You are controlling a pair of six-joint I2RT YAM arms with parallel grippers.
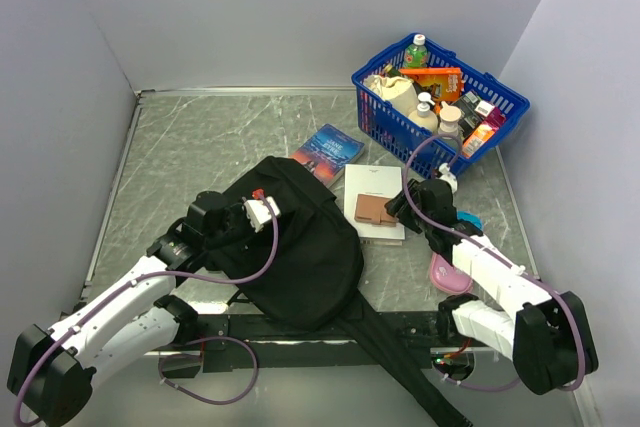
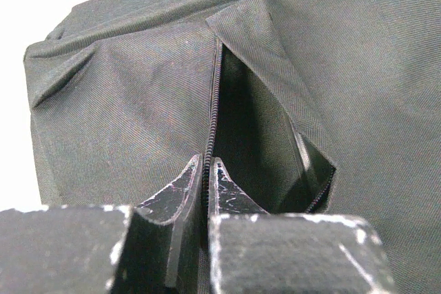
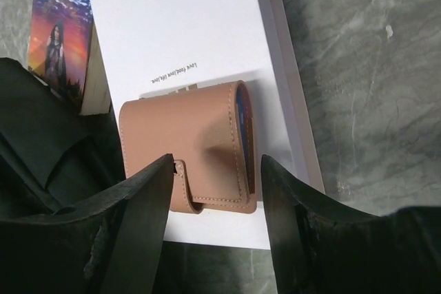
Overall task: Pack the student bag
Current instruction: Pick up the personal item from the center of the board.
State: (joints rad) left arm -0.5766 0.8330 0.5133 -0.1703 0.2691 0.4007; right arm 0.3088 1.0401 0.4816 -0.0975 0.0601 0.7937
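The black student bag [image 1: 295, 247] lies in the middle of the table, its straps trailing toward the near edge. My left gripper [image 2: 205, 170] is shut on the zipper edge of the bag [image 2: 138, 101], beside the open pocket mouth [image 2: 255, 142]. A tan leather wallet [image 3: 189, 146] lies on a white book [image 3: 179, 39] just right of the bag; both also show from above, the wallet [image 1: 375, 209] on the book [image 1: 372, 187]. My right gripper [image 3: 217, 170] is open just above the wallet, one finger at each side of its near end.
A blue-covered book [image 1: 328, 152] lies behind the bag, beside the white book. A blue mesh basket [image 1: 438, 97] full of bottles and packets stands at the back right. A pink object [image 1: 447, 274] and a small blue one [image 1: 470, 219] lie near the right arm.
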